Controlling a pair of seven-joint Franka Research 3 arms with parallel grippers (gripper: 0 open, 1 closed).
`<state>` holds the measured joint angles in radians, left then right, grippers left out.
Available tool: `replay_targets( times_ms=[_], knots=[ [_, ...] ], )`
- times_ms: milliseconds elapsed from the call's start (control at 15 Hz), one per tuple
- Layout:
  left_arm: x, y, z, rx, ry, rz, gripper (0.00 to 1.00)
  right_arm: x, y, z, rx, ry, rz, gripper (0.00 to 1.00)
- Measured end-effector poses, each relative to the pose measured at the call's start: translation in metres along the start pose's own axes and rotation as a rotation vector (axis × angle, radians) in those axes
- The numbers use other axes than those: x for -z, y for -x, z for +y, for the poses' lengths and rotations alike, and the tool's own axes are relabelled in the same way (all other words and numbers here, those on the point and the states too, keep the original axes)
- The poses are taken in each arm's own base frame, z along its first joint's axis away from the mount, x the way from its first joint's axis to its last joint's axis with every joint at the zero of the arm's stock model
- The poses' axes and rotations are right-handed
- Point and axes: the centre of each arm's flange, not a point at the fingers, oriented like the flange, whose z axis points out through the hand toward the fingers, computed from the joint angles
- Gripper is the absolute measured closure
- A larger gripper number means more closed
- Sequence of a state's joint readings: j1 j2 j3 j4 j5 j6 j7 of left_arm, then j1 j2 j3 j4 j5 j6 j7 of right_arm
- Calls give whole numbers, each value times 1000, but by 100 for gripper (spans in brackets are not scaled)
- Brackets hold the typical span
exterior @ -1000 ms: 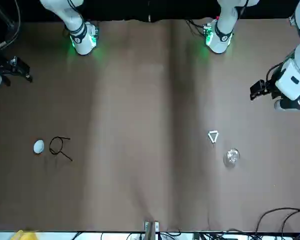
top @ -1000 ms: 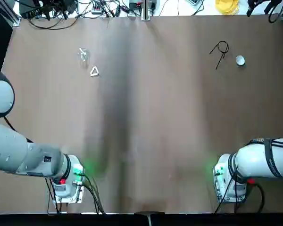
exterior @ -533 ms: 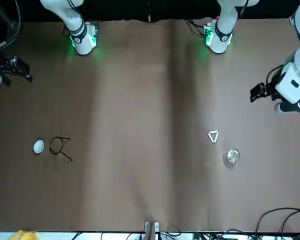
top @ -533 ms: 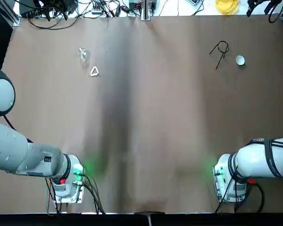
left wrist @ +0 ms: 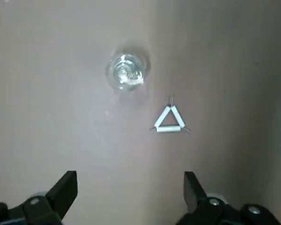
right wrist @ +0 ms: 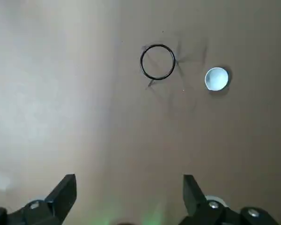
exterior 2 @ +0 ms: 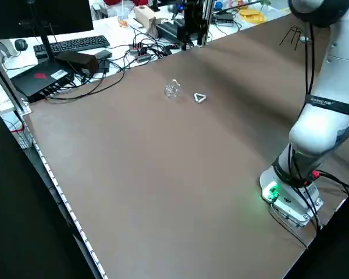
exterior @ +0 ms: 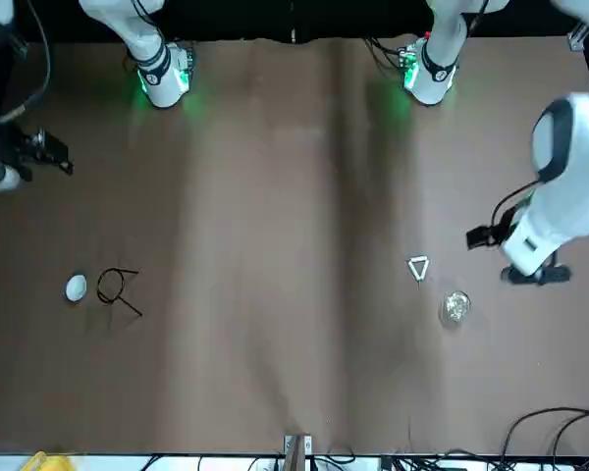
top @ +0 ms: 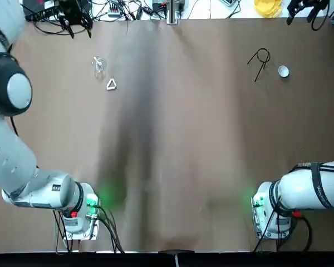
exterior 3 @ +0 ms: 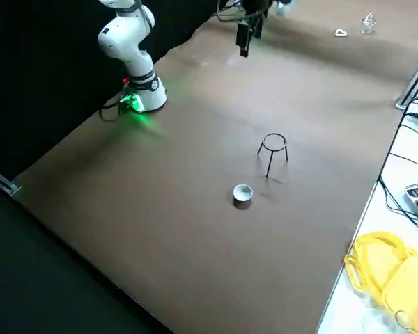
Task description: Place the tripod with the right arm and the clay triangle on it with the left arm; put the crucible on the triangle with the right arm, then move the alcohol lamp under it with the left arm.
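Both pincers open and empty above the tabletop, four pieces standing apart

At the far left of the top view hangs the left pincer (left wrist: 131,183), raised over the tabletop (top: 183,144) toward its far edge. Its two fingers are spread wide, as the left wrist view shows; they grip nothing and touch nothing.

Next comes the alcohol lamp (top: 99,67), a clear, rounded glass vessel resting on the tabletop. Just beside it, slightly farther right and a little closer to the robot's bases, the clay triangle (top: 111,84) lies flat, a white outline with short wire ends poking out at its corners. The two are near each other without touching, and the left pincer has hold of neither.

Well apart from that pair, across the middle of the tabletop, the tripod (top: 263,58) stands upright on its thin legs with its black ring uppermost; the ring bears nothing. Just to its right sits the crucible (top: 283,71), a small white cup with its mouth up, separate from the tripod.

Farthest right in the top view is the right pincer (right wrist: 129,185), held high, also toward the far edge. Its fingers are likewise wide apart, with nothing gripped between them, touching neither the tripod nor the crucible.
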<state>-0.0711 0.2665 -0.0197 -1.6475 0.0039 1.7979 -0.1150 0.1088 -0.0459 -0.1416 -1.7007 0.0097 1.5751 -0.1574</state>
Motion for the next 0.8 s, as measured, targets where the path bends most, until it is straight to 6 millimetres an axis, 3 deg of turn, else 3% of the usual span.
replay_targets(
  times_ms=[200, 467, 533, 800],
  knots=[
    [-62, -14, 9, -11, 2, 11, 0, -33, -26, 10, -15, 8, -8, 0],
    [-123, -6, 12, -20, 6, 27, 0, -75, -57, 18, -25, 21, -4, 0],
    [-155, 0, 19, -35, 8, 5, 0, -93, -70, 20, -29, 27, 2, 0],
    [-204, -1, 40, -81, 11, -17, 0, -131, -92, 30, -45, 38, 15, 0]
  ],
)
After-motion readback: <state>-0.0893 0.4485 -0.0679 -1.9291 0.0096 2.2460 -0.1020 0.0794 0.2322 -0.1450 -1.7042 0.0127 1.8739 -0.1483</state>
